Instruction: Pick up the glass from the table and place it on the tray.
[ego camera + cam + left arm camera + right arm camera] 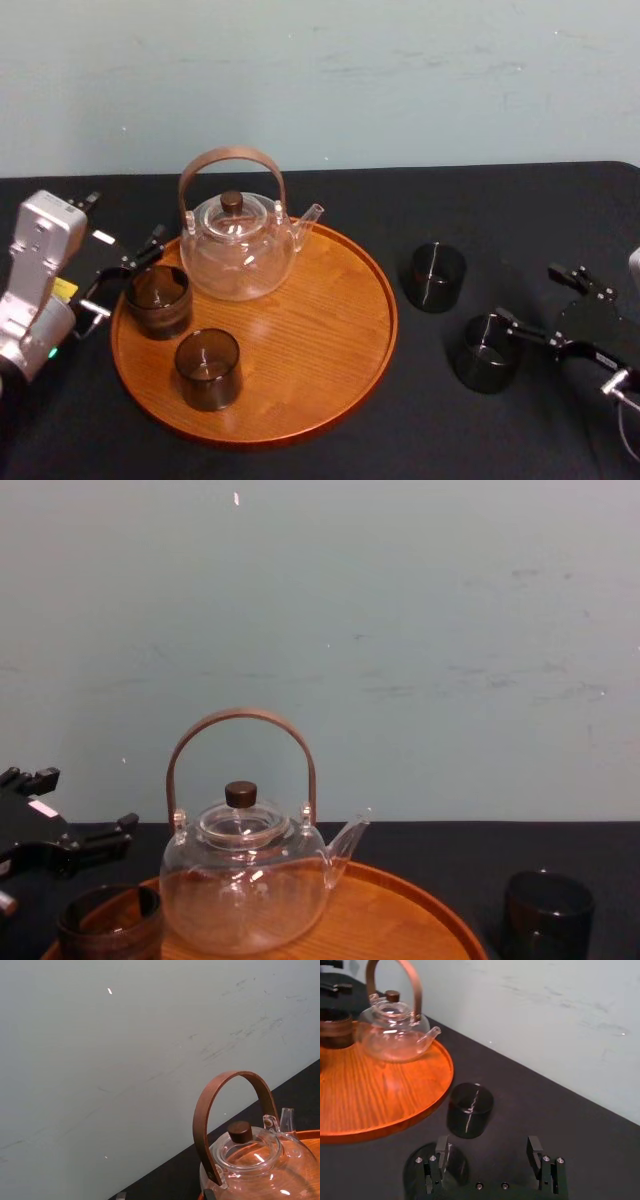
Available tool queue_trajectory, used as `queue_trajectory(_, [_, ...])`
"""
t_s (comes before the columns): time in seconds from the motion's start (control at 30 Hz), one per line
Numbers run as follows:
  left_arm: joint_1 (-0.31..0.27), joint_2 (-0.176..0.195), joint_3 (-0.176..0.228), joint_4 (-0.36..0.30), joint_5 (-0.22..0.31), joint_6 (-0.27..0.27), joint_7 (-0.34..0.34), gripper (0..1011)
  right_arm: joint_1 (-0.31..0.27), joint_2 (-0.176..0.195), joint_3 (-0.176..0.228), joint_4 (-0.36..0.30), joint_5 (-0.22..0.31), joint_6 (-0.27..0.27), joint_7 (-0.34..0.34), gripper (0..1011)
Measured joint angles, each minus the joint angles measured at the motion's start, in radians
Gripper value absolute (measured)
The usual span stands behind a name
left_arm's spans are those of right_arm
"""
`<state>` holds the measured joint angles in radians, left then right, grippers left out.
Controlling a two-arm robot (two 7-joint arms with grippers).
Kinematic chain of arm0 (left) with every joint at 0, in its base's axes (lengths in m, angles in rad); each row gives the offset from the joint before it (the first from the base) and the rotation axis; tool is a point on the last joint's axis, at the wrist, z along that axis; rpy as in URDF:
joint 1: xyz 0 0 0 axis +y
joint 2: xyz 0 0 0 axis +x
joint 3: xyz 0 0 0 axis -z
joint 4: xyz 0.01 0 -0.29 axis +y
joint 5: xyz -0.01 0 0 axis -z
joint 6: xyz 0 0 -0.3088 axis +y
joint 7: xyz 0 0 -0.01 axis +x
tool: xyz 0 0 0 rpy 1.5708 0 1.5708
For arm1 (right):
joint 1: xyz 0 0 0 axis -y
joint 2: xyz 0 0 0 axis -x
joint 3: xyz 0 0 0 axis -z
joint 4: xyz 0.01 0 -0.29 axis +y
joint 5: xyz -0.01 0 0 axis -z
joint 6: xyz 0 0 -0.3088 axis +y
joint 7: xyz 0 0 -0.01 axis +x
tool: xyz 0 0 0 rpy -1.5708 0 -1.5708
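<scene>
Two dark glasses stand on the black table right of the tray: one farther back and one nearer. My right gripper is open and holds nothing. One of its fingers is over the nearer glass's rim, and the farther glass stands ahead of the gap. The round wooden tray carries two more dark glasses. My left gripper is open at the tray's left edge, beside the back glass.
A clear glass teapot with a brown hoop handle stands at the back of the tray. A pale wall rises behind the table. Bare black cloth lies around the two glasses on the right.
</scene>
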<state>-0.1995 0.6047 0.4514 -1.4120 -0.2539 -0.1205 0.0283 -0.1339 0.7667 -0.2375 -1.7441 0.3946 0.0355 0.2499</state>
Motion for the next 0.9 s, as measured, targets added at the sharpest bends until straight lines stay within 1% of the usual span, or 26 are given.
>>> queue_trajectory(0.27, [0.0,0.0,0.0,0.0,0.0,0.0,0.0,1001,-0.05,0.031,0.023,-0.03,-0.012,0.002,0.048,1002])
queue_trajectory(0.57, [0.0,0.0,0.0,0.0,0.0,0.0,0.0,1002,-0.096,0.055,0.055,-0.056,-0.012,-0.007,0.103,1002])
queue_trajectory(0.9, [0.0,0.0,0.0,0.0,0.0,0.0,0.0,1001,-0.122,0.058,0.073,-0.066,-0.016,-0.009,0.143,1002])
